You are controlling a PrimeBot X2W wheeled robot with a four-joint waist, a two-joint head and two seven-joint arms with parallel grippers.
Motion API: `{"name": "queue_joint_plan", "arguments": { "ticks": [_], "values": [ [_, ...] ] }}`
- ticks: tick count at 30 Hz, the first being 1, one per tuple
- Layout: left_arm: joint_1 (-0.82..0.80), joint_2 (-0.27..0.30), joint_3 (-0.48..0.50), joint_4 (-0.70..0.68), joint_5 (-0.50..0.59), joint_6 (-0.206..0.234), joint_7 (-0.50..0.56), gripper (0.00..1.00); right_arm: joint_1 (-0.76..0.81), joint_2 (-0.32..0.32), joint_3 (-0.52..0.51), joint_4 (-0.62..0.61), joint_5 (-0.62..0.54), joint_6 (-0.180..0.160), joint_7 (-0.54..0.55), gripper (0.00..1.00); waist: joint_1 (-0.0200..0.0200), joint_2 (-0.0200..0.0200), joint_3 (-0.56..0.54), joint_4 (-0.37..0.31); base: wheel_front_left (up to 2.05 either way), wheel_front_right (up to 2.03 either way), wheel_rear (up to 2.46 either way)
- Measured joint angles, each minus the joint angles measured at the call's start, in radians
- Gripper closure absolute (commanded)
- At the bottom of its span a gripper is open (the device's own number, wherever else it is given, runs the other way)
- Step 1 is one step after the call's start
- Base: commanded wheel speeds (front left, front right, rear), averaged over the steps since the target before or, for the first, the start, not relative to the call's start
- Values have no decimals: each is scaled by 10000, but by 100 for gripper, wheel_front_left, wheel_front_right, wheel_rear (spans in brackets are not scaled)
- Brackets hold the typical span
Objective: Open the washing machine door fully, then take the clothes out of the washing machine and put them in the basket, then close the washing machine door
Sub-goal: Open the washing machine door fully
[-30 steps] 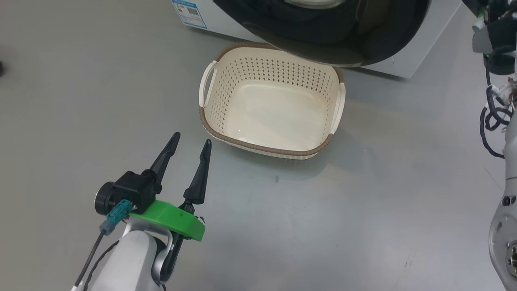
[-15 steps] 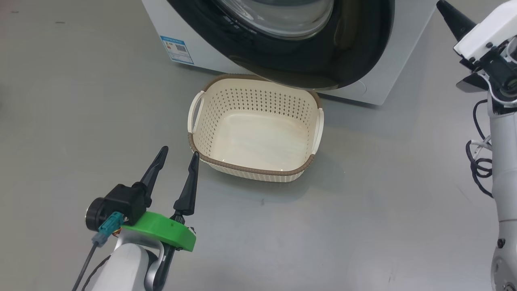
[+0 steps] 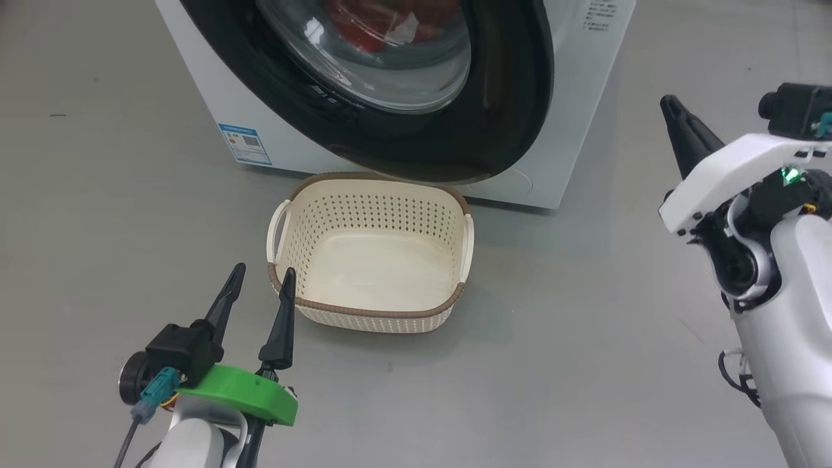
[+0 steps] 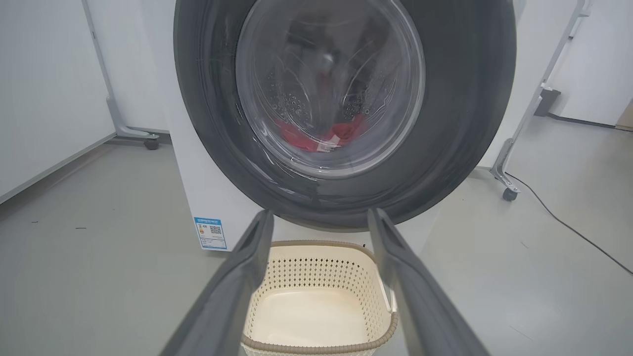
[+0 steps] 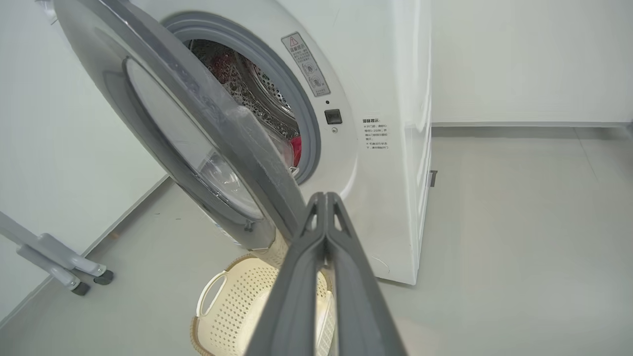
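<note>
The white washing machine point(image 3: 572, 84) stands at the top of the head view. The washing machine door point(image 3: 507, 97) is ajar, swung partway out on its left hinge, and its black rim point(image 5: 217, 123) overhangs the basket's far edge. Red clothes point(image 4: 321, 136) lie in the drum behind the glass, and a bit of them point(image 5: 295, 151) shows through the gap. The cream basket point(image 3: 370, 253) sits empty on the floor before the machine. My left gripper point(image 3: 262, 272) is open, just left of the basket's near corner. My right gripper point(image 3: 669, 107) is shut, off to the right and pointing at the machine.
A blue sticker point(image 3: 245, 144) marks the machine's lower left front. Wheeled metal frame legs point(image 4: 504, 163) stand right of the machine, with a cable point(image 4: 568, 222) on the floor; another leg point(image 5: 59, 257) lies to the left. Grey floor surrounds the basket.
The head camera has tipped up, so more of the machine, door glass and clothes shows and the basket sits lower left. My right gripper has come into the picture. The left stays open.
</note>
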Motion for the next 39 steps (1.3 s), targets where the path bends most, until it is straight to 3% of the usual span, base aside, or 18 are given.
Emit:
{"name": "queue_joint_plan", "arguments": {
  "ticks": [4,15,16,17,18,20,39],
  "values": [
    [164,8,79,-59,4,0,0,0,831,-351,539,-422,-702,0,-836,100,0,0,-243,-234,0,0,0],
    [379,25,165,-257,15,0,0,0,2644,-568,514,-765,-1793,-10,-2811,100,0,0,-577,-599,0,0,0],
    [392,25,186,-265,17,0,0,0,2749,-550,431,-771,-1868,-31,-2978,79,0,0,-590,-612,0,0,0],
    [414,27,211,-274,17,0,0,0,2850,-525,334,-794,-1870,-121,-3135,33,0,0,-604,-626,0,0,0],
    [435,27,230,-276,17,0,0,0,2929,-491,257,-815,-1870,-142,-3279,0,0,0,-616,-638,0,0,0],
    [479,29,268,-288,17,-2,0,0,3099,-443,180,-844,-1868,-278,-3486,0,1,0,-640,-662,0,0,0],
    [680,33,251,-345,96,-15,0,0,3875,-259,247,-1011,-1848,-280,-4102,0,0,0,-725,-652,0,0,0]
  ]
}}
